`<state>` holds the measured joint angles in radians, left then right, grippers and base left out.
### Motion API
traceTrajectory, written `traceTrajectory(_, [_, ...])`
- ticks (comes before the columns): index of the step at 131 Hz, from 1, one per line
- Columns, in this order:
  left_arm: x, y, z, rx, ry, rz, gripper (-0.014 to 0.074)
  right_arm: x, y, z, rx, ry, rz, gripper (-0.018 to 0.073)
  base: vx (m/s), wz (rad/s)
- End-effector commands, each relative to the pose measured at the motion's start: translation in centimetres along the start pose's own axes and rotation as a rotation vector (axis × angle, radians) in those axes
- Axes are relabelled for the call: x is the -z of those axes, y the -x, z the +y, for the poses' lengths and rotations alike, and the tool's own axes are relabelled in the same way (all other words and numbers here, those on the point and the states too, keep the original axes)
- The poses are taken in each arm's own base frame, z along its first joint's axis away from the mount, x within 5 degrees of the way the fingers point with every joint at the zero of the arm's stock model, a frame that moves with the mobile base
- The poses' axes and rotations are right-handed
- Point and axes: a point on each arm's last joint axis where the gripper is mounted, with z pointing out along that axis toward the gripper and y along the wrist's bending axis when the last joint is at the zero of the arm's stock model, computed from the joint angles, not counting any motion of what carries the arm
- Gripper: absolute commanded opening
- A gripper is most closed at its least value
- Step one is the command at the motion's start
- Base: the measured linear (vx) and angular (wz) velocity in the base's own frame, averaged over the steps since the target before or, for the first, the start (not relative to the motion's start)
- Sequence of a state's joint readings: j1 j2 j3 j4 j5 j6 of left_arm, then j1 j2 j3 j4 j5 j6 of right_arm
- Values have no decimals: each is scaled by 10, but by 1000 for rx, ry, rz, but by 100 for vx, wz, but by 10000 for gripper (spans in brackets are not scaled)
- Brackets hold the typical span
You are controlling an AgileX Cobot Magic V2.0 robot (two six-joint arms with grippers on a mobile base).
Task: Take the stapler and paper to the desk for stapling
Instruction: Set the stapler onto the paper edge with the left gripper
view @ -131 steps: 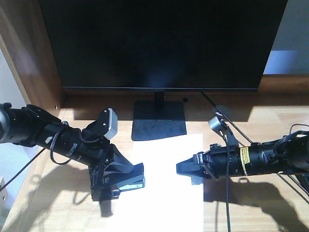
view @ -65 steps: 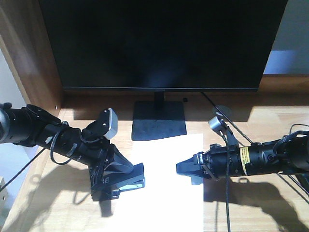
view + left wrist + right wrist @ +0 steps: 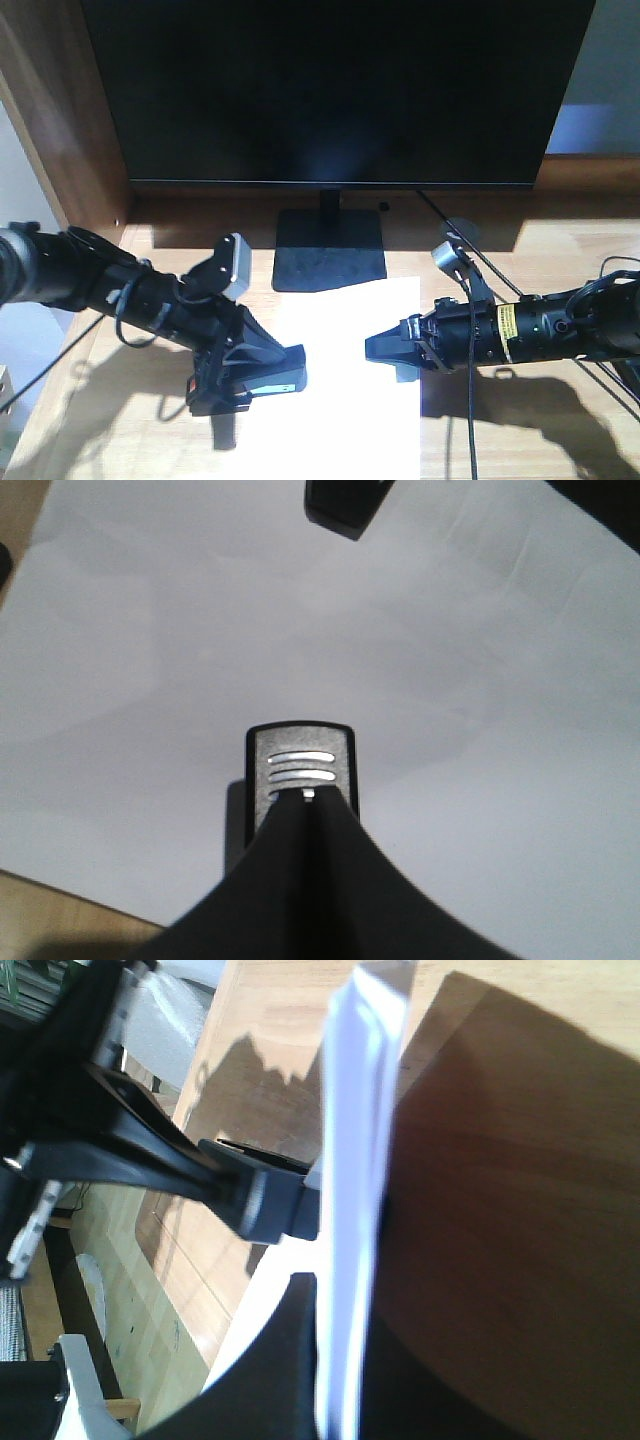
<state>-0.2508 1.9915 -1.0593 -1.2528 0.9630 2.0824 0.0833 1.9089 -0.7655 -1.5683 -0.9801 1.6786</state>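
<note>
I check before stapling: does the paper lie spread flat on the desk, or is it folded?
Spread, not folded, but not fully flat: the paper lies on the desk, while the right gripper pinches its right edge.

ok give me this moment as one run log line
left gripper: shut on stapler, over paper's left edge | right gripper: shut on paper's right edge | paper: on desk

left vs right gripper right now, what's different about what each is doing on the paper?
The left gripper is shut on the stapler at the paper's left edge; the right gripper is shut on the paper's right edge.
The left arm slopes down toward the desk; the right lies nearly level.
The left gripper's load is small and black, the right's large and white.
Both point inward, toward each other.
</note>
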Motion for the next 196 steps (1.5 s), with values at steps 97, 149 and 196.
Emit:
traceTrajectory(97, [-10, -3, 3, -5, -4, 43, -6, 7, 12, 14, 33, 60, -54, 4, 0, 0])
traceTrajectory(149, [19, 35, -9, -104, 48, -14, -6, 7, 12, 14, 33, 60, -54, 4, 0, 0])
traceTrajectory(196, [45, 64, -22, -185, 112, -52, -6, 7, 12, 14, 33, 60, -55, 10, 0, 0])
